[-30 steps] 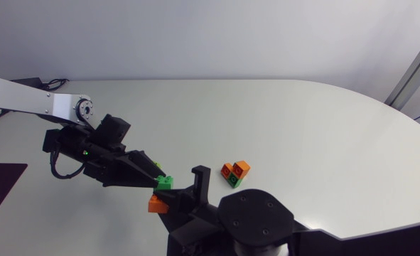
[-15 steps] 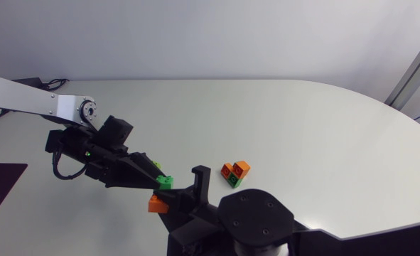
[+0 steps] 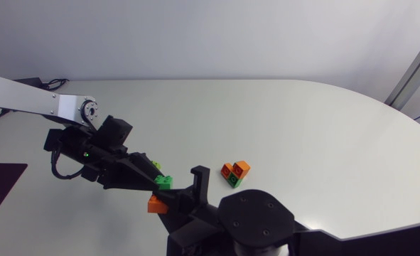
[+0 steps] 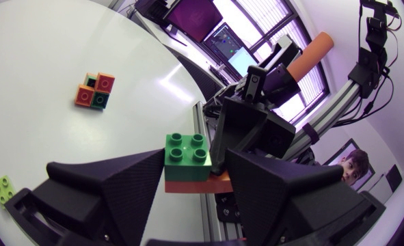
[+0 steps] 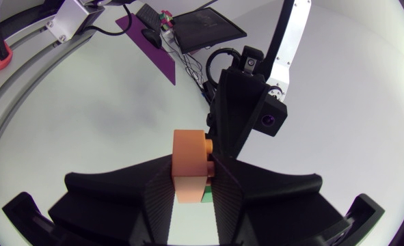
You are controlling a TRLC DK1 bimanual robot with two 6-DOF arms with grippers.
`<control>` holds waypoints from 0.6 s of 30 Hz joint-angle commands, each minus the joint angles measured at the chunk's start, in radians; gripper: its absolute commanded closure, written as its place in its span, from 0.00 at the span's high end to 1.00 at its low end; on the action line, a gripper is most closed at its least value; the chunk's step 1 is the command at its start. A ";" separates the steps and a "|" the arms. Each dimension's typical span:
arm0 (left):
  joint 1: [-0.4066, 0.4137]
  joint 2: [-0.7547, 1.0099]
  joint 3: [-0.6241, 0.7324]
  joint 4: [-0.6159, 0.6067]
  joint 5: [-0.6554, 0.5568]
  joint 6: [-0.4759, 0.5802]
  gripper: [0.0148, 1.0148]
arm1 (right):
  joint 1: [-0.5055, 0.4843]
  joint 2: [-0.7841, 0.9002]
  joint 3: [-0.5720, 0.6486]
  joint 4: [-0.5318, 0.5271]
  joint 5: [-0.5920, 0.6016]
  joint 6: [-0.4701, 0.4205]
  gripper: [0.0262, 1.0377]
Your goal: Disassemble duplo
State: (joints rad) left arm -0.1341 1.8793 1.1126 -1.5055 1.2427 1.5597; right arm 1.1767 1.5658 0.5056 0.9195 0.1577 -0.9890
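Our left arm has barely shifted since a moment ago. Our left claw [image 4: 195, 171] pinches the green brick [image 4: 188, 154] between its fingers; our right claw [image 5: 191, 179] clamps the orange brick [image 5: 190, 157] joined under it. Light, rigid, slick plastic, we judge: hold flat sides, pry apart.

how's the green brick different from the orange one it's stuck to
The green brick is gripped by the left claw, the orange brick by the right claw. In the left wrist view green sits on top, its four studs showing, with orange mostly hidden beneath. Both are joined together.
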 commanded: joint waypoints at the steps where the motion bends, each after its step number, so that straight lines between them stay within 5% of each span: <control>1: -0.013 0.032 0.023 -0.027 0.018 0.054 0.57 | 0.012 0.016 0.002 0.013 0.008 -0.030 0.18; 18: -0.021 0.044 0.020 -0.067 0.023 0.119 0.34 | 0.012 0.013 0.002 0.013 0.013 -0.031 0.18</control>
State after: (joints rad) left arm -0.1417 1.9060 1.1187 -1.5288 1.2449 1.6226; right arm 1.1851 1.5661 0.5056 0.9199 0.1627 -0.9890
